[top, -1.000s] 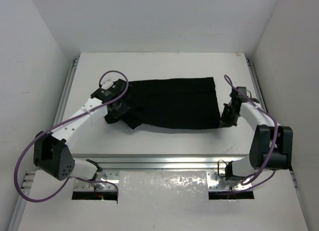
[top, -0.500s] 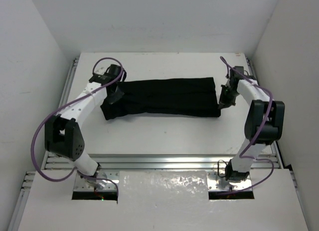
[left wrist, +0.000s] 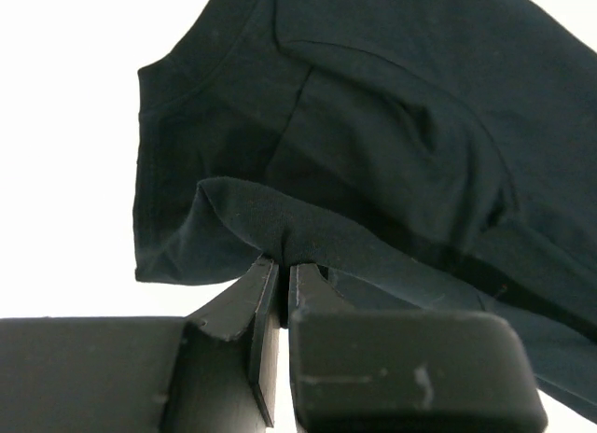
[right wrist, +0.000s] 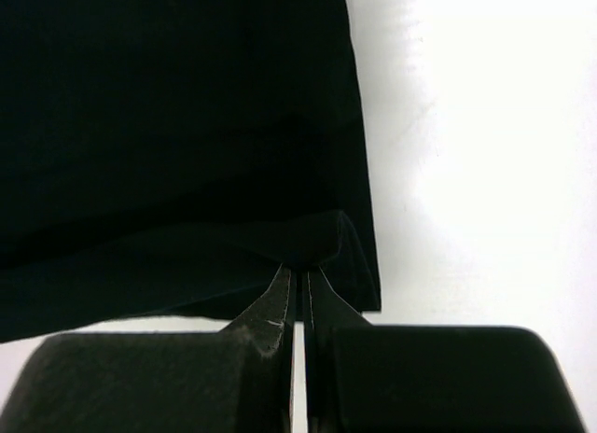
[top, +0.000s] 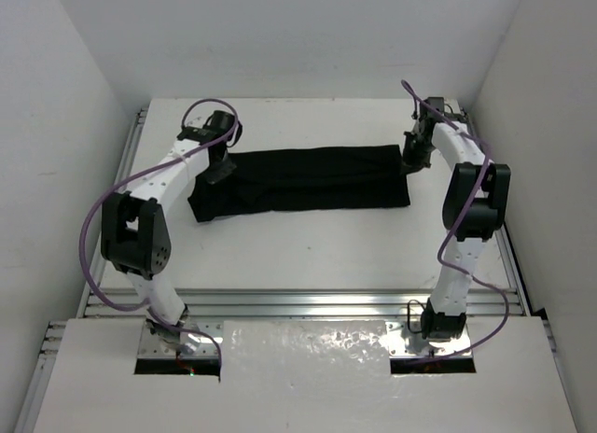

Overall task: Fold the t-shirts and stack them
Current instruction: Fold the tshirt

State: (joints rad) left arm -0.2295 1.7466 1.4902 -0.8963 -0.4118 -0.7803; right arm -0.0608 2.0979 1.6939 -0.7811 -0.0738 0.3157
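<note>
On the far half of the table (top: 298,256): t-shirt (top: 308,178) lies folded, long axis left-right
Left gripper (left wrist: 283,265): clamped on its left-end edge
Right gripper (right wrist: 300,270): clamped on its right-end edge, equally near

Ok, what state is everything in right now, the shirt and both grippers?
t-shirt: folded lengthwise into a long band, lying on the table, pinched at both ends.
left gripper: shut on a raised fold of the t-shirt at its sleeve end.
right gripper: shut on the t-shirt's edge at the opposite end.
</note>
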